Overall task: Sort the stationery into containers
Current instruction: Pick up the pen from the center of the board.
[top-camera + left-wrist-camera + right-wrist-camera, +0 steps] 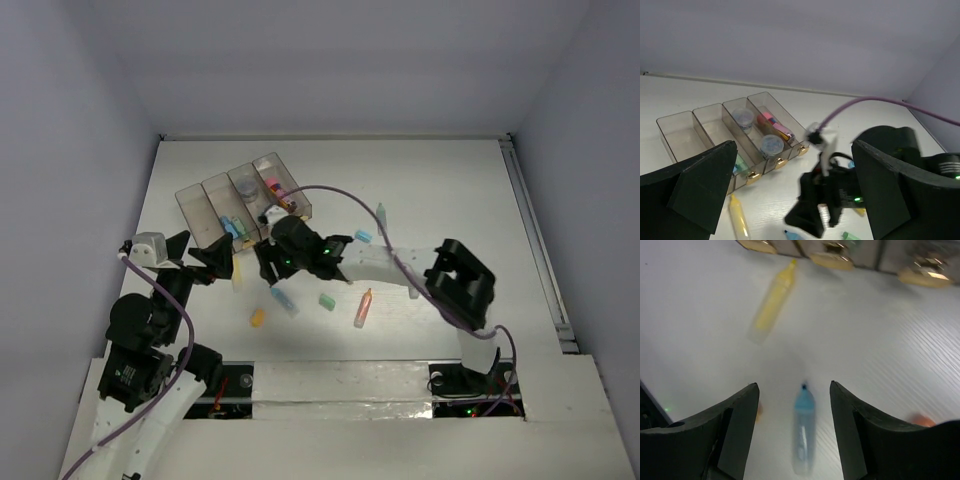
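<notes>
Upper left on the white table [450, 200], a smoky-brown clear tray [197, 212] with gold end tabs shows grey pots [771, 144] and a pink piece [769, 119]. At centre frame are a yellow marker [772, 302], a blue marker [802, 432], an orange marker [362, 308] and a green block [326, 300] — and above them a purple cable [335, 188].

Soft, even light, faint shadows; the right wrist view smears the blue pen [803, 430] with motion blur.
</notes>
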You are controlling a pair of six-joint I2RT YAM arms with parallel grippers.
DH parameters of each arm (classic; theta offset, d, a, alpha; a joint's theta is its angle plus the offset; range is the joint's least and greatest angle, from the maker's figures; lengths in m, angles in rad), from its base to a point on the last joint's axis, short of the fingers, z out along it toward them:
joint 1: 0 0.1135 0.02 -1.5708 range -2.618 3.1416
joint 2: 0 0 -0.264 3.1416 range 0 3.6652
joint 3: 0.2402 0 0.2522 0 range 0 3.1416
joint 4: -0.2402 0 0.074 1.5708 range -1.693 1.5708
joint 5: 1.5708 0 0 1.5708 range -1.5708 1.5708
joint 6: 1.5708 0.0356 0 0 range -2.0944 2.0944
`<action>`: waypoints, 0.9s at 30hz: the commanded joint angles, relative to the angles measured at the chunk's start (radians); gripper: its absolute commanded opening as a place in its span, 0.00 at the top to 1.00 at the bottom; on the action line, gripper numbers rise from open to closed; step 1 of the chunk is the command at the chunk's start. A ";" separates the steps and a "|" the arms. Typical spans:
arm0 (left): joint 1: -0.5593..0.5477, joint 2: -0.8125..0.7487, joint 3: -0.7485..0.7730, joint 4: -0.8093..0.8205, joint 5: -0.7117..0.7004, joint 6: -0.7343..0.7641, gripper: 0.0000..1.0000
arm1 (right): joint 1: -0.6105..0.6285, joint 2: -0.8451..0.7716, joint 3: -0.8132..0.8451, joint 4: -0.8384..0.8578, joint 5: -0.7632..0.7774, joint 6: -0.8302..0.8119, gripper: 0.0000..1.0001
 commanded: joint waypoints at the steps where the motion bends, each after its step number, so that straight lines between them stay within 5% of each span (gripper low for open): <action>1: 0.006 0.004 0.005 0.044 0.022 -0.002 0.01 | 0.073 0.161 0.224 0.005 0.013 -0.058 0.35; 16: 0.006 -0.031 0.002 0.047 0.048 -0.005 0.01 | 0.128 0.608 0.781 -0.267 0.249 -0.094 0.33; 27: 0.006 -0.016 0.002 0.050 0.056 -0.008 0.01 | 0.138 0.495 0.506 -0.186 0.367 -0.054 0.86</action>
